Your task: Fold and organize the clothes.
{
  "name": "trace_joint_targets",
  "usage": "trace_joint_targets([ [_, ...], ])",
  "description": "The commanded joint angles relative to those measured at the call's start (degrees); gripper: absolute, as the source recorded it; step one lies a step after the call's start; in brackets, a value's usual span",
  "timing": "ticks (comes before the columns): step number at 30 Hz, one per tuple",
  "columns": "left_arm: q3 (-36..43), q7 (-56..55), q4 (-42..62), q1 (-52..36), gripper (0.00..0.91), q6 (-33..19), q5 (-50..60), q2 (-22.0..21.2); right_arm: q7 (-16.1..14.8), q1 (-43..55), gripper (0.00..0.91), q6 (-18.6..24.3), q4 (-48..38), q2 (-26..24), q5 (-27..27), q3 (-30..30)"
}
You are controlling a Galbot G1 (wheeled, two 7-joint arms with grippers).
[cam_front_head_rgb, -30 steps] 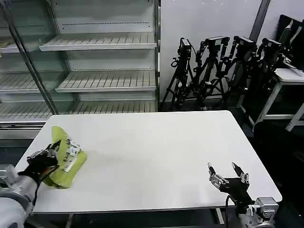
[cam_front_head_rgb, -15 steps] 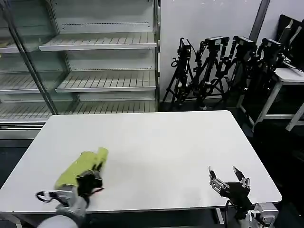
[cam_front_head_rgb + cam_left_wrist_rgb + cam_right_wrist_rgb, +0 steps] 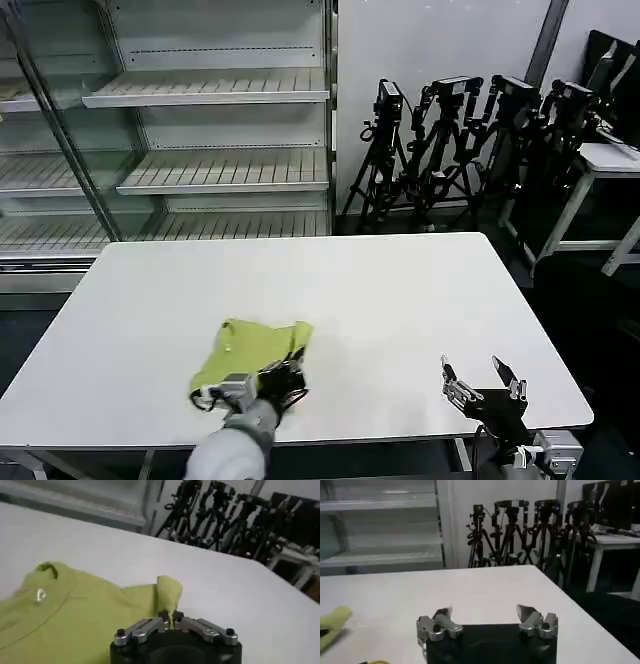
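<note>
One T-shirt (image 3: 250, 352) is held over the table (image 3: 380, 300), toward the near edge and left of the middle; it is lime yellow-green, soft and limp, bunched into a rough wedge with shallow creases, and the side that shows is plain. In the left wrist view the shirt (image 3: 75, 615) shows a ribbed neckline with a small pale tag, and one loose flap stands up in a rounded fold just ahead of the fingertips. There are two grippers. The left gripper (image 3: 285, 378) sits at the shirt's near right edge, its dark fingers pinched together on the cloth; in its own wrist view the left gripper (image 3: 170, 615) has its two metal fingers meeting at the tips with the green fabric caught between them. The right gripper (image 3: 482, 380) waits over the table's near right corner, well apart from the shirt, its two fingers spread wide with nothing between them; its own view shows the right gripper (image 3: 485, 614) with silver knuckles, pale angular tips and a black body. The table is one smooth, matte white rectangle with rounded corners. Behind it on the left stands a shelf unit (image 3: 200, 130) of pale metal with slatted shelves, three levels visible. At the back right a cluster of black tripods (image 3: 470, 140) carries cameras, about four, beside a white side table (image 3: 605, 160).
</note>
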Motion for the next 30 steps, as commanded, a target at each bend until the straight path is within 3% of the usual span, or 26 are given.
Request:
trace_joint_targets([
  [1,8.44,-2.04,15.68,-16.62,0.05,-0.62,-6.57,-11.68,0.17,1.11,0.907,0.04,-1.02,-0.57,0.06,0.59],
  [2,8.52,-1.9,15.99,-17.42,0.06,-0.75,-6.58,-12.11,0.21,1.19,0.907,0.03,-1.06,-0.58,0.1,0.61],
  [4,8.41,-1.06,17.51,-18.82,0.766,-2.04,-6.57,-12.96,0.24,1.98,0.907,-0.04,-1.26,-0.74,0.45,0.65],
  [5,8.16,-0.82,17.69,-19.13,0.907,-3.38,-6.63,-13.3,0.24,2.06,0.907,-0.05,-1.3,-0.75,0.44,0.63],
  [9,6.87,1.56,16.51,-19.18,0.907,-7.97,-7.56,-13.23,0.16,2.52,0.907,0.42,-1.84,-0.98,0.06,0.41],
  [13,3.98,4.15,14.59,-18.75,0.907,-12.02,-10.47,-11.87,-0.51,3.48,0.907,4.88,-3.19,-1.25,-3.46,-0.28],
  [19,-0.99,5.64,7.92,-14.22,0.907,-13.2,-14.07,-9.59,-0.83,4.76,0.907,6.15,-3.26,-1.55,-3.35,-1.16],
  [23,-4.42,8.64,-0.76,-7.07,0.907,-13.98,-0.27,-4.54,-1.36,5.82,0.907,8.12,-3.54,-1.61,-3.41,-2.08],
  [27,-10.69,13.02,-6.44,1.36,0.907,-18.69,19.06,0.65,-1.56,5.77,0.907,9.79,-4.15,-1.13,-3.4,-2.99],
  [30,-17.12,14.51,-11.1,9.09,0.907,-19.75,21.36,2.75,-1.3,4.9,0.907,10.9,-4.38,-0.37,-3.84,-4.15],
])
